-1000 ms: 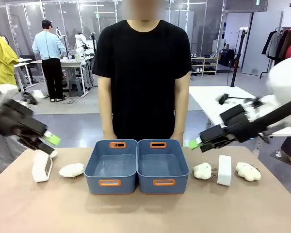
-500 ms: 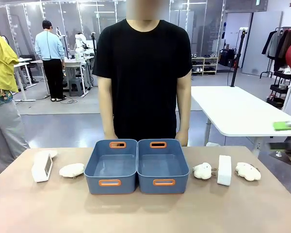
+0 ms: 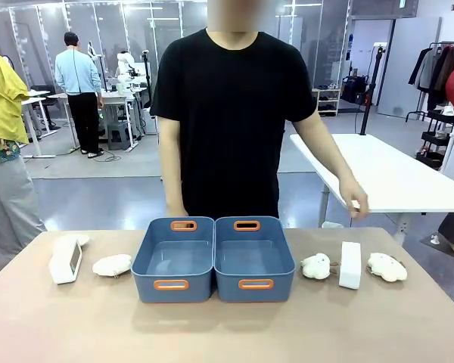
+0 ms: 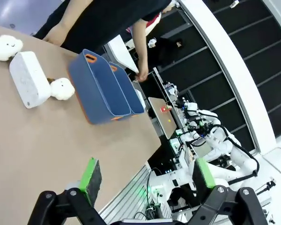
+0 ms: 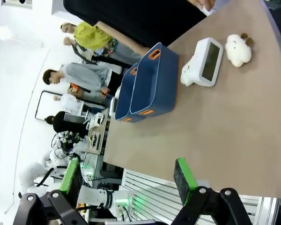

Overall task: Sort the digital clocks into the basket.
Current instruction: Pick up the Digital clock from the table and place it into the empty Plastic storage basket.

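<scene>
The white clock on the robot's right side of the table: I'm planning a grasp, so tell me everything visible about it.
The right clock is a white box with rounded edges and a large grey display on one face, seemingly smooth plastic. From the front it looks narrow and shows no screen. It rests on the tan table between two cream plush toys, close to both. The person's hand hangs above and behind it, not touching.
</scene>
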You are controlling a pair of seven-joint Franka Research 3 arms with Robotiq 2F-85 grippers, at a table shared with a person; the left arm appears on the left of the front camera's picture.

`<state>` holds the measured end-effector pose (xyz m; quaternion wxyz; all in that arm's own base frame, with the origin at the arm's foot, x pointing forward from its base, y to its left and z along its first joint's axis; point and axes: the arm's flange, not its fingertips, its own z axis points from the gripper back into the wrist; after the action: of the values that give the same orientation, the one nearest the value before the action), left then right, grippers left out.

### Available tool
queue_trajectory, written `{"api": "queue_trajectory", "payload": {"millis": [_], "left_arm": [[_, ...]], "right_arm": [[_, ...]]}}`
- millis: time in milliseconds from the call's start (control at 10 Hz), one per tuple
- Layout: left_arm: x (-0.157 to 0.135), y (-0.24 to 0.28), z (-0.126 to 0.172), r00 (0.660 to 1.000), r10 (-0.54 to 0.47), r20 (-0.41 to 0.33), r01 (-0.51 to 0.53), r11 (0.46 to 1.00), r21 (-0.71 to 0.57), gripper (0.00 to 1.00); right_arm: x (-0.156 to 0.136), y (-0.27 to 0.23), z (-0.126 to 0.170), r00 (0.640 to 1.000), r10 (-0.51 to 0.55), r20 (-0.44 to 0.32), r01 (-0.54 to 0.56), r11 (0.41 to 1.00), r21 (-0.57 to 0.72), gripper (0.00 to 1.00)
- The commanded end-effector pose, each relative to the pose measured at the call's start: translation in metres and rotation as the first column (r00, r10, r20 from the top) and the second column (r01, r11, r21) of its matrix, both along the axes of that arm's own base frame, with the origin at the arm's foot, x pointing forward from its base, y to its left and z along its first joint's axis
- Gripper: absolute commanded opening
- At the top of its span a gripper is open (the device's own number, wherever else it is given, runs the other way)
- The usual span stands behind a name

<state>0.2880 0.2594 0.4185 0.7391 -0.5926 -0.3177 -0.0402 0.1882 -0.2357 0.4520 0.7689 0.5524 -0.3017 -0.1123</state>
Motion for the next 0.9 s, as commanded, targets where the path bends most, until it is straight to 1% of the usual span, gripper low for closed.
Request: {"api": "queue_trajectory", "payload": {"millis": [0, 100, 800], "left_arm": [[0.001, -0.005, 0.009, 0.989, 0.145, 0.037, -0.145, 0.989, -0.009, 1.00], [0.000, 0.000, 0.000, 1.000, 0.000, 0.000, 0.000, 1.000, 0.000, 1.00], [0.000, 0.000, 0.000, 1.000, 0.000, 0.000, 0.000, 1.000, 0.000, 1.00]], "right_arm": [[-0.010, 0.046, -0.016, 1.000, -0.026, -0.002, 0.026, 1.000, 0.007, 1.00], [0.000, 0.000, 0.000, 1.000, 0.000, 0.000, 0.000, 1.000, 0.000, 1.00], [0.000, 0.000, 0.000, 1.000, 0.000, 0.000, 0.000, 1.000, 0.000, 1.00]]}}
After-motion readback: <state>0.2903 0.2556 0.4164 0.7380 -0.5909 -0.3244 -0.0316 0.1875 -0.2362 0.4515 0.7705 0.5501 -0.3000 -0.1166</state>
